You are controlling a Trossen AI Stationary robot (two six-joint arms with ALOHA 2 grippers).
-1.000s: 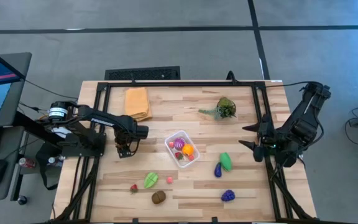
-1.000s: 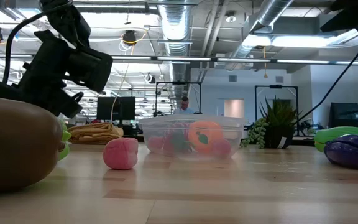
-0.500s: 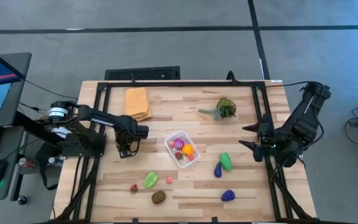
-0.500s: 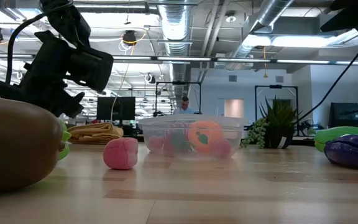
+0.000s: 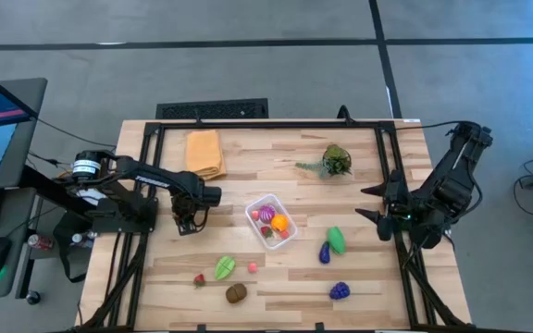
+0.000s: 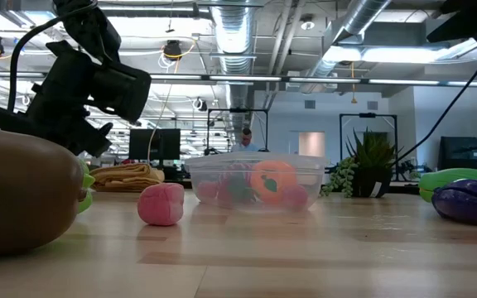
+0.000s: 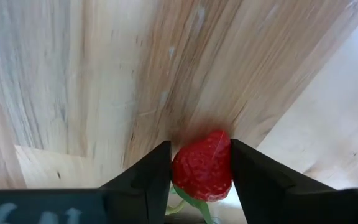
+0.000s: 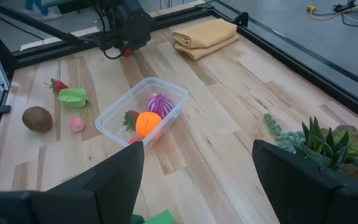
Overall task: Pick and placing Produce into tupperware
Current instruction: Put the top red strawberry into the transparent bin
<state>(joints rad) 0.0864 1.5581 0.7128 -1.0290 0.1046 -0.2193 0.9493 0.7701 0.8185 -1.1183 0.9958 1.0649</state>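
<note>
From above we see the left gripper [image 5: 185, 222] poised over the wooden table [image 5: 248, 148] to the left of the clear tupperware [image 5: 272, 220], which holds an orange piece and a purple one; a green piece [image 5: 225, 268], a pink piece [image 5: 253, 267], a brown piece [image 5: 236, 292] and a small red piece [image 5: 199, 279] lie nearer the front edge, a folded yellow cloth [image 5: 204, 153] and a plant sprig [image 5: 331, 161] toward the back. The right gripper [image 5: 376, 203] waits at the table's right edge. At table level we see the tupperware [image 6: 255, 184] behind the pink piece [image 6: 161, 204]. Through the left wrist camera we see the fingers [image 7: 148, 177] pressed on either side of a toy strawberry [image 7: 202, 167]. Through the right wrist camera we see its fingers [image 8: 114, 180] spread wide apart, holding nothing.
</note>
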